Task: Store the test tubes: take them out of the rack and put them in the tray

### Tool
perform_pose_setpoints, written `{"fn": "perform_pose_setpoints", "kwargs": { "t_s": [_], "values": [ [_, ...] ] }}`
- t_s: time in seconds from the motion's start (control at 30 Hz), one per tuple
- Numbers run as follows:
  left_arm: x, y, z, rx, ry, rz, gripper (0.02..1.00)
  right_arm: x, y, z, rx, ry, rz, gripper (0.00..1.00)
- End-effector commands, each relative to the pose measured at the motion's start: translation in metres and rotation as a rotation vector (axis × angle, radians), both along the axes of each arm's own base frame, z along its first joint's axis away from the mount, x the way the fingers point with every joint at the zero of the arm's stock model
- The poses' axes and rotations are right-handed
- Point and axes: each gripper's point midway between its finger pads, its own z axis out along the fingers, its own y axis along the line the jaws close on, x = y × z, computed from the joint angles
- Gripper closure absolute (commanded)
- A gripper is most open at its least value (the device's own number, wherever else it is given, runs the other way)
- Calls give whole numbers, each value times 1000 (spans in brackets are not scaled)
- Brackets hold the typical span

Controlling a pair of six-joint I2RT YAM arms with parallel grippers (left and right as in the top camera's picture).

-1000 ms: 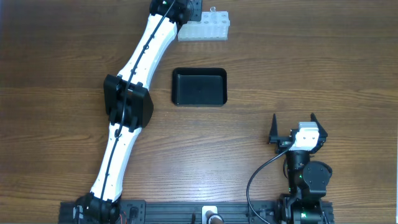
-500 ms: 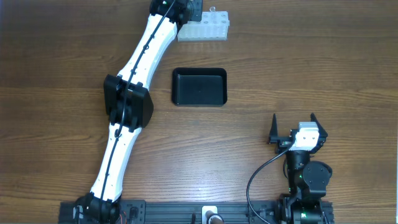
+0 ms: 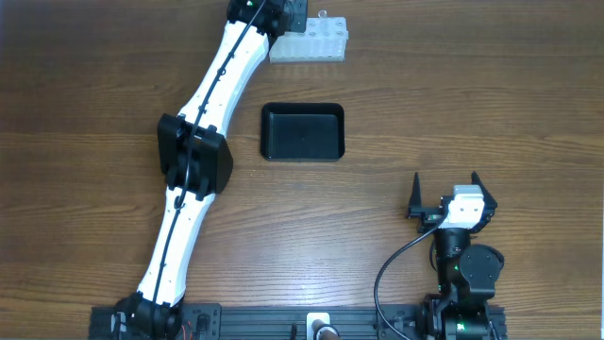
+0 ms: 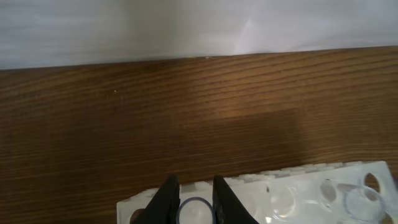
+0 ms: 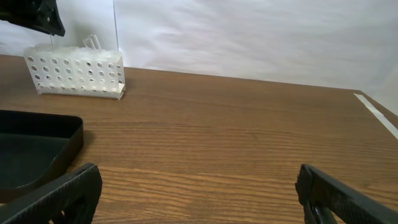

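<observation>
- Top: bare black tray [image 3: 302, 132] at mid-table [image 3: 491, 85], with nothing stored in it yet. White rack [image 3: 311, 44] well beyond it, near the far edge. Whole job left to do, by the look of it.
- Top again: left arm [image 3: 203, 123] stretched long on a diagonal, up to the rack's left end. Right claw [image 3: 444, 196] low near its own base, well apart from tray and rack, spread open and holding nothing.
- Left wrist: left claw [image 4: 196, 183] pointing down onto the rack's end. Fingers nearly together, one on each side of a tube [image 4: 196, 208] at its rim and seemingly touching it, so judged pinched on it. Tube apparently seated in its hole, not raised. More rims farther along the rack.
- Right wrist: low and level over the table, fingers wide apart. Tray's corner close by. Rack far off, with tubes [image 5: 93, 42] poking above it.
</observation>
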Motion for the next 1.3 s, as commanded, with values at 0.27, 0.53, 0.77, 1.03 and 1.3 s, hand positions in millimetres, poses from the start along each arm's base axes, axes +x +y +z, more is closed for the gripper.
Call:
{"fn": "perform_pose_setpoints", "kwargs": {
  "t_s": [0.27, 0.53, 0.77, 1.03, 1.3],
  "values": [
    [-1, -6, 38, -24, -53, -18, 904, 0, 4, -2, 3, -4, 18, 7],
    [-6, -3, 91, -50, -131, -21, 908, 0, 4, -2, 3, -4, 18, 7],
    [-17, 7, 143, -40, -205, -19, 912, 0, 4, -2, 3, -4, 18, 9],
    [-49, 13, 166, -54, -148, -38, 917, 0, 4, -2, 3, -4, 18, 7],
    [-110, 11, 132, -142, 164, -29, 947, 0, 4, -2, 3, -4, 18, 9]
  ]
}}
